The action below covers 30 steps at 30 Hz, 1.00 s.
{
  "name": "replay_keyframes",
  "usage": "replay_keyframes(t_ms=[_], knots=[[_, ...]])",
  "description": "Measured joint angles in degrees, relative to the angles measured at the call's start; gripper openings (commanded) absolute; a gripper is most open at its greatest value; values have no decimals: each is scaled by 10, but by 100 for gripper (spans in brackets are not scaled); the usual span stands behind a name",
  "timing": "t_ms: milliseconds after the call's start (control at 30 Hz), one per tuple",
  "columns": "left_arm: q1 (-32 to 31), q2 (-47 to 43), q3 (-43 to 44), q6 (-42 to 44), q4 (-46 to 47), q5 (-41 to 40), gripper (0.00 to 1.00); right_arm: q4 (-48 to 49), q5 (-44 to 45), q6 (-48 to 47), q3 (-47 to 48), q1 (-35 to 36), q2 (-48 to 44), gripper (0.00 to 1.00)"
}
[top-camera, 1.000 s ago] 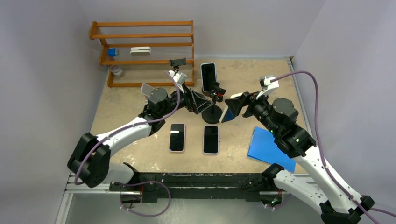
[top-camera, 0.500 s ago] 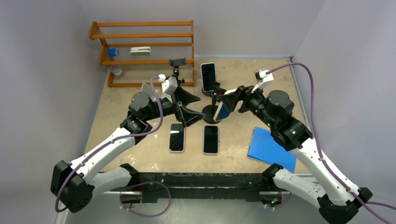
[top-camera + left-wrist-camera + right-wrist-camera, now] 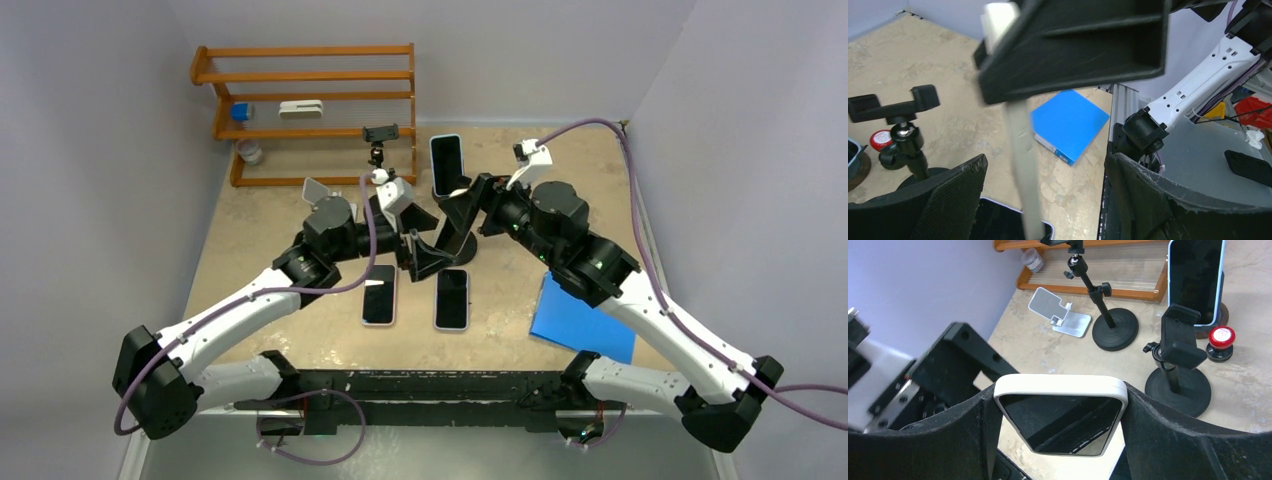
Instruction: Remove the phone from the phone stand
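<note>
The right fingers (image 3: 943,440) are closed on the phone (image 3: 1060,420), a white-cased handset with a dark screen, pressing on its two side edges and holding it in the air above the bench (image 3: 260,230), clear of the phone stand (image 3: 1178,360). That stand, black with a round base and a clamp on top, stands upright on the bench with nothing in its clamp. Just beyond it a blue-cased phone (image 3: 1196,277) leans upright in a separate holder, and a small red-topped object (image 3: 1221,337) sits near its base. The left fingers (image 3: 943,200) are spread wide and hold nothing. In the left wrist view the held phone shows edge-on in the gap between them, touching neither. In the overhead view the two arms meet near the middle of the bench. In front of them two more phones (image 3: 379,294) lie flat side by side, and a blue book (image 3: 583,320) lies to the right. A taller black stand (image 3: 1098,295) and a silver folding stand (image 3: 1060,315) stand near the wooden rack (image 3: 305,110) at the back.
</note>
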Motion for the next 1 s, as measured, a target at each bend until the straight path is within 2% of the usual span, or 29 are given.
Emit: replay_keyframes(t_ms=[100, 233, 567, 633, 733, 767, 900, 933, 1000], knots=[[-35, 12, 24, 28, -34, -38, 77, 0, 23, 16, 10, 15, 20, 0], [-43, 19, 42, 46, -59, -79, 62, 0, 44, 31, 14, 28, 40, 0], [-41, 50, 63, 58, -105, -129, 15, 5, 61, 47, 26, 43, 64, 0], [-40, 51, 63, 57, -108, -137, 0, 5, 62, 48, 26, 45, 64, 0], [-40, 51, 63, 56, -111, -149, 0, 6, 67, 49, 26, 45, 65, 0], [-40, 51, 63, 56, -111, -151, 0, 7, 67, 49, 26, 45, 65, 9], [-40, 44, 59, 54, -112, -163, 0, 12, 56, 44, 26, 45, 66, 80], [-42, 40, 57, 54, -114, -171, 0, 14, 53, 42, 26, 45, 66, 95], [-45, 27, 54, 52, -127, -189, 0, 18, 49, 40, 26, 47, 66, 99]])
